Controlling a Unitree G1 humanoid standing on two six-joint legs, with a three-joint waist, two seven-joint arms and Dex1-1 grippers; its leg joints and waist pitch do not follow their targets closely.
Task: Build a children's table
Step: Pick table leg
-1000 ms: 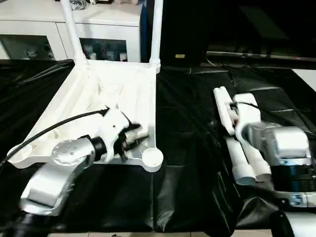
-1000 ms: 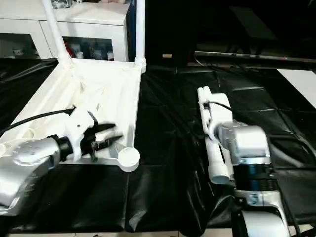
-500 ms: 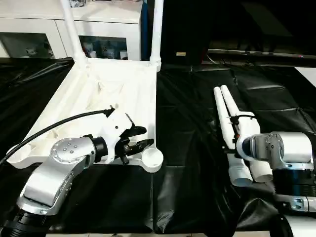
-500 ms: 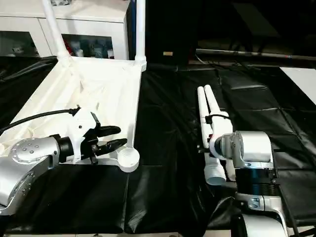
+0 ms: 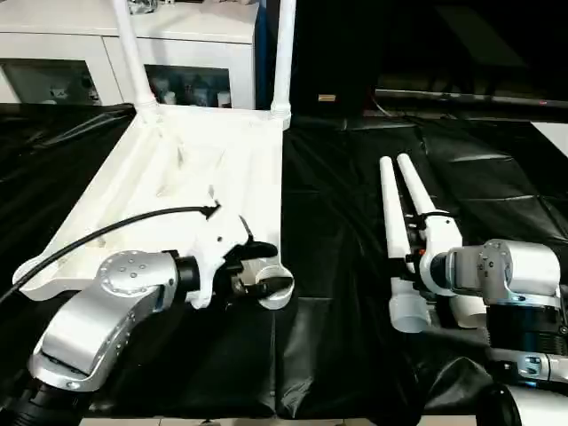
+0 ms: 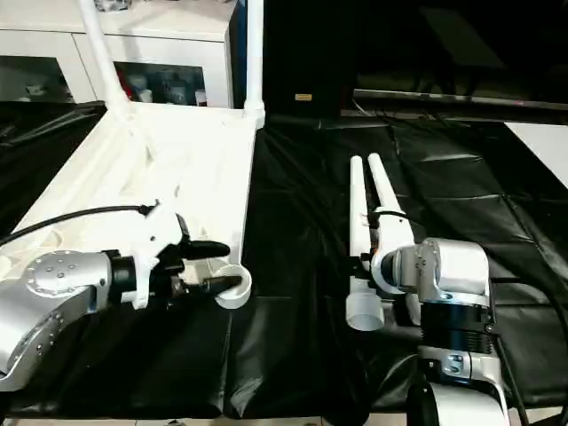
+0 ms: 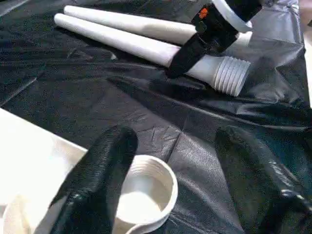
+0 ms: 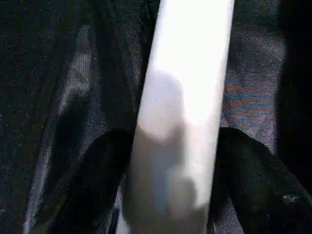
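An upturned white tabletop (image 5: 191, 191) lies on black cloth (image 5: 337, 231), two legs already standing in its far corners. The step in hand looks like fitting a third leg. The right claw (image 8: 170, 185) pinches one leg (image 6: 359, 240) between its fingers, lying flat with its threaded end toward the robot (a second loose leg (image 6: 388, 200) rests just beside it). The left claw (image 7: 180, 170), fingers spread, straddles the empty near corner socket (image 7: 146, 187). Next, the held leg likely needs lifting, turning upright and carrying across to that socket.
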